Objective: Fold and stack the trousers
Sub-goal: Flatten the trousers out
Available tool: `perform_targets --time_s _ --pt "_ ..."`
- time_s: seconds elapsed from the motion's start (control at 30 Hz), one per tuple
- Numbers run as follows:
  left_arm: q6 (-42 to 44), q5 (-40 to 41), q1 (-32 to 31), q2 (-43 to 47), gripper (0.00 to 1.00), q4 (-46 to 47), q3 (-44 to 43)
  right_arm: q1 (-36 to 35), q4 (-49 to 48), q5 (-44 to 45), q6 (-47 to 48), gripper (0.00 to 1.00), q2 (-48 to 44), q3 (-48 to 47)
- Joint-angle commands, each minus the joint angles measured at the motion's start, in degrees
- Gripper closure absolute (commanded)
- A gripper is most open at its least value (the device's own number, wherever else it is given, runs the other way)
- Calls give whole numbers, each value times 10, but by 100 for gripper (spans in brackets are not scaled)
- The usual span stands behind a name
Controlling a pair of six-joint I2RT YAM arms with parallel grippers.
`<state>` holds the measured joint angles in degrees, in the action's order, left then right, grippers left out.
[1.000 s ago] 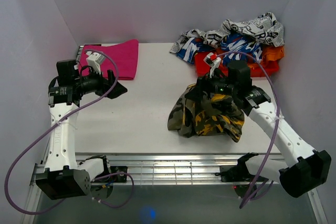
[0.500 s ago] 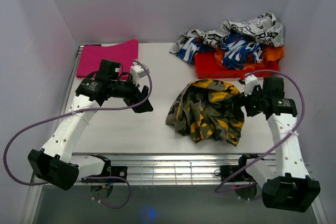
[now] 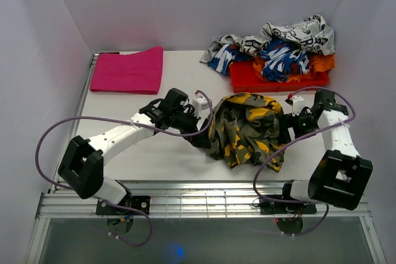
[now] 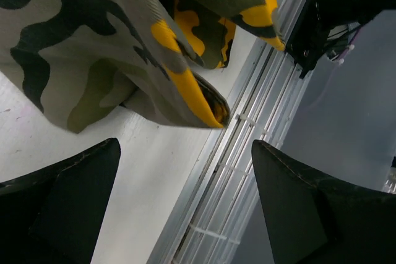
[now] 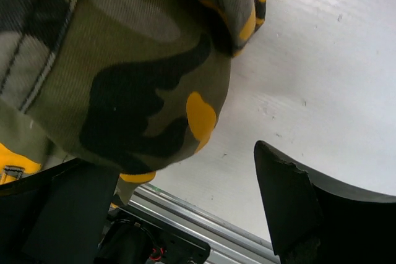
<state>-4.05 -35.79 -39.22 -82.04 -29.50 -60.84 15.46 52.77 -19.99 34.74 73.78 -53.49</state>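
Observation:
The camouflage trousers (image 3: 246, 129) lie crumpled in a heap on the white table (image 3: 154, 146), right of centre. My left gripper (image 3: 203, 138) is open at the heap's left edge, low over the table. In the left wrist view the trousers (image 4: 93, 47) hang above the open fingers (image 4: 291, 208). My right gripper (image 3: 289, 127) is open at the heap's right edge. In the right wrist view a camouflage fold (image 5: 124, 72) bulges just ahead of the open fingers (image 5: 309, 208), not clamped.
A folded pink cloth (image 3: 128, 70) lies at the back left. A pile with a red garment (image 3: 272, 80), a blue-and-white garment (image 3: 281, 55) and a newsprint-patterned garment (image 3: 297, 31) fills the back right. A metal rail (image 3: 198, 196) runs along the near edge.
The left arm has swung right from the table's left side to the heap's left edge. The right gripper has come off the top of the heap and moved to its right edge.

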Motion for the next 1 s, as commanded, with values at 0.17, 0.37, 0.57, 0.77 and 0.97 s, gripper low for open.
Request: perform_targets --time_s 0.17,0.37,0.57,0.77,0.97 --pt "-88 66 -1 -93 46 106 -46 -1 -9 -84 -26 11 91 -64" --pt "-36 42 198 -80 100 -29 -127 -1 -17 -12 7 63 103 -83" --pt "160 -43 263 -88 100 -281 -266 -7 27 21 70 92 133 -169" --pt "345 -58 270 -52 100 -484 -303 -9 93 66 178 92 175 -242" --pt "390 -31 330 -100 100 -497 -333 -11 104 115 237 92 224 -295"
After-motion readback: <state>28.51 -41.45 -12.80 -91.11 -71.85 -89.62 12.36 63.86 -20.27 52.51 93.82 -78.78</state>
